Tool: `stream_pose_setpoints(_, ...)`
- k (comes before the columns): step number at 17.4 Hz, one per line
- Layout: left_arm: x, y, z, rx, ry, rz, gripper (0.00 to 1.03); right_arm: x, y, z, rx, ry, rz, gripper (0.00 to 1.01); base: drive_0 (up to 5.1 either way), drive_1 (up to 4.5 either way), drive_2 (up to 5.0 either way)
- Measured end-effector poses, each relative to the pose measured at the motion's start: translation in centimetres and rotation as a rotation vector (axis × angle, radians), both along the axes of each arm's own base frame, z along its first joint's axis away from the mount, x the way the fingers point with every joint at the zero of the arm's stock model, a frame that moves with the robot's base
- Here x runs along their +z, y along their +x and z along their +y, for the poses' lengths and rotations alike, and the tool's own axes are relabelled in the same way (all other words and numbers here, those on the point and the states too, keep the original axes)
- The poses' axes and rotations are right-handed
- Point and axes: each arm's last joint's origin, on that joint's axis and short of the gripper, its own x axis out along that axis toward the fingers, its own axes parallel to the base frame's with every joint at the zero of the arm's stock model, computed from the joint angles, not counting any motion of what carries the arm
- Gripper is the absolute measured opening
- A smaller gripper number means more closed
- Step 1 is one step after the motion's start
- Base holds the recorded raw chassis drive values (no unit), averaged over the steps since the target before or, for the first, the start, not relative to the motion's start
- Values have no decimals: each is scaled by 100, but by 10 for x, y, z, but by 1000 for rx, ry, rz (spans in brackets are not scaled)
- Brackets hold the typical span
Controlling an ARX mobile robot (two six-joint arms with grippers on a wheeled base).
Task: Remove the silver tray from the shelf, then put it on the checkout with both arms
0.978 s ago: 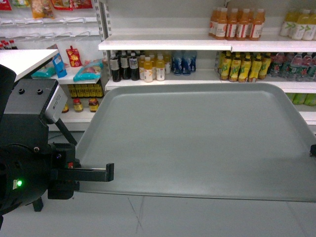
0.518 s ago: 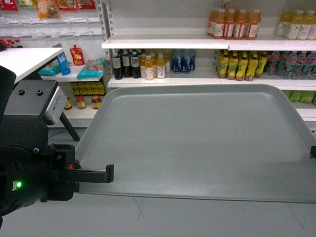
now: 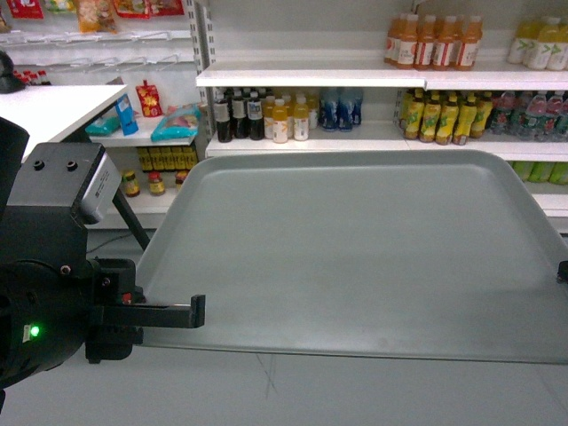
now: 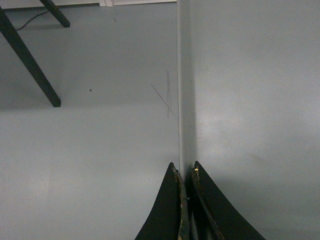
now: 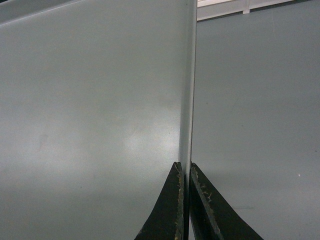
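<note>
Between the two arms, the silver tray (image 3: 355, 257) hangs level in the air, clear of the floor (image 3: 266, 390). Left gripper (image 4: 186, 172) pinches the tray's left rim, jaws closed tight on the edge with one inside and one outside. Right gripper (image 5: 184, 169) clamps the opposite rim the same way; only a sliver of it shows at the head view's right border. Behind, white shelf boards (image 3: 311, 78) carry rows of bottles (image 3: 266, 115). A white checkout (image 3: 53, 111) corner sits far left, well apart from the tray.
</note>
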Motion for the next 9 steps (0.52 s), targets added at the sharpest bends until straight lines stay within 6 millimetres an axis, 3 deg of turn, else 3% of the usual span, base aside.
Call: stream_pose_setpoints(9, 0, 0, 0, 2, 1, -2, 3, 0, 0, 0, 0, 0, -2, 2, 9, -399, 416)
